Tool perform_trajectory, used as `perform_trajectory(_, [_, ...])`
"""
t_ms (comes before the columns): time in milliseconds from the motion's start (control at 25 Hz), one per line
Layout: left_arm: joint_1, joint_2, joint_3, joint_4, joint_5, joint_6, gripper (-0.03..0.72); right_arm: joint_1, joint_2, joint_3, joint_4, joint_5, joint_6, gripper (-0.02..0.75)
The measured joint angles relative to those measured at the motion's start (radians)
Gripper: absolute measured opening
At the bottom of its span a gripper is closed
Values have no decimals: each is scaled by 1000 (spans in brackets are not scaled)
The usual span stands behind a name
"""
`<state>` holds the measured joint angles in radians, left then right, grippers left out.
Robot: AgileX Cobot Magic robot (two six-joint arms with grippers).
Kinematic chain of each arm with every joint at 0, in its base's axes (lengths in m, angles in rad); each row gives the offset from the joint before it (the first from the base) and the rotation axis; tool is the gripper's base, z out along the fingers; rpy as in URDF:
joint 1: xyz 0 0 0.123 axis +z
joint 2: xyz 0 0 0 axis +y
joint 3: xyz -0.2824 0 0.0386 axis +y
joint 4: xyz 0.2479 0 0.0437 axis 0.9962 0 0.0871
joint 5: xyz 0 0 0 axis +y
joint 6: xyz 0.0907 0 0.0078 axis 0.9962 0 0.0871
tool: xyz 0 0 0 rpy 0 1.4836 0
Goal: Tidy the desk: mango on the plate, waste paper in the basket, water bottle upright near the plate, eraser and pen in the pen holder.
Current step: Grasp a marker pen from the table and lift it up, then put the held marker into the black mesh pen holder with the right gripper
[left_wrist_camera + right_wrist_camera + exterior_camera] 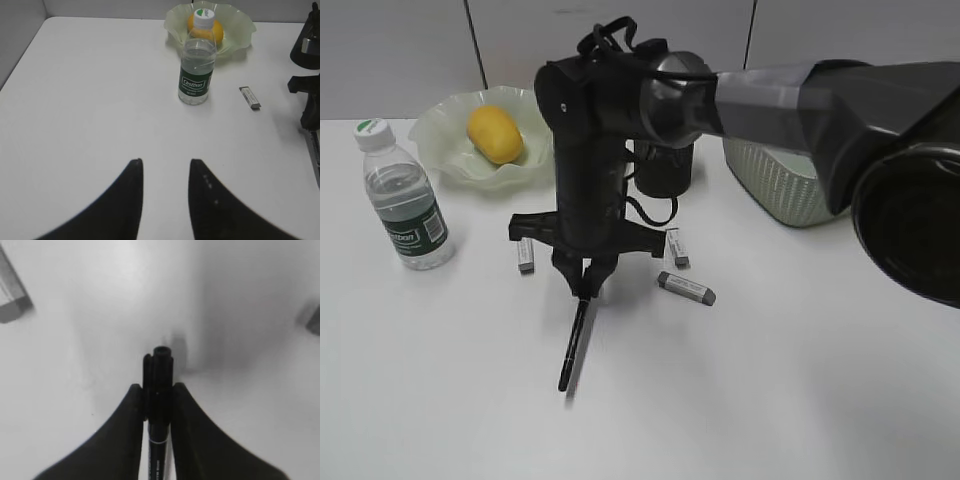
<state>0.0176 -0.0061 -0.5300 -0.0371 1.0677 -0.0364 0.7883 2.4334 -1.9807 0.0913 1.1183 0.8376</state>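
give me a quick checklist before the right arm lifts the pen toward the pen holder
1. Right gripper closed on the pen: ok.
2. Pen clear of the desk: not ok, its lower tip looks down on the surface.
3. Pen holder opening free: cannot tell, the arm hides it.
4. Erasers clear of the pen: ok.
5. Left gripper out of the way: ok, empty.
6. Water bottle upright beside the plate: ok.

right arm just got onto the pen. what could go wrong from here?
1. The right gripper pinches the pen at its very top end, so it may swing or slip out on the lift.
2. Three erasers lie close around the gripper; a dangling pen could knock them.
3. The pen holder sits behind the arm, partly hidden, so lining up the drop looks awkward.
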Motion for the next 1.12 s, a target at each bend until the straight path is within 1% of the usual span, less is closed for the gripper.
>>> perform_trajectory(200, [0, 0, 0, 0, 0, 0, 241, 13, -75, -8, -100, 1, 0, 139])
perform_trajectory(360, [0, 0, 0, 0, 0, 0, 241, 29, -150, -12, -211, 2, 0, 139])
perform_trajectory(560, [0, 0, 0, 0, 0, 0, 241, 40, -223, -12, -266, 1, -9, 139])
perform_trajectory(680, [0, 0, 0, 0, 0, 0, 241, 40, -278, -12, -321, -10, -15, 139])
perform_trajectory(800, [0, 0, 0, 0, 0, 0, 239, 40, -331, -12, -427, -29, -18, 139])
perform_trajectory(920, [0, 0, 0, 0, 0, 0, 239, 40, -366, -12, -567, -55, -19, 139])
perform_trajectory(1040, [0, 0, 0, 0, 0, 0, 239, 40, -373, -11, -673, -97, -19, 139])
perform_trajectory(1120, [0, 0, 0, 0, 0, 0, 239, 37, -373, -1, -720, -151, -19, 139])
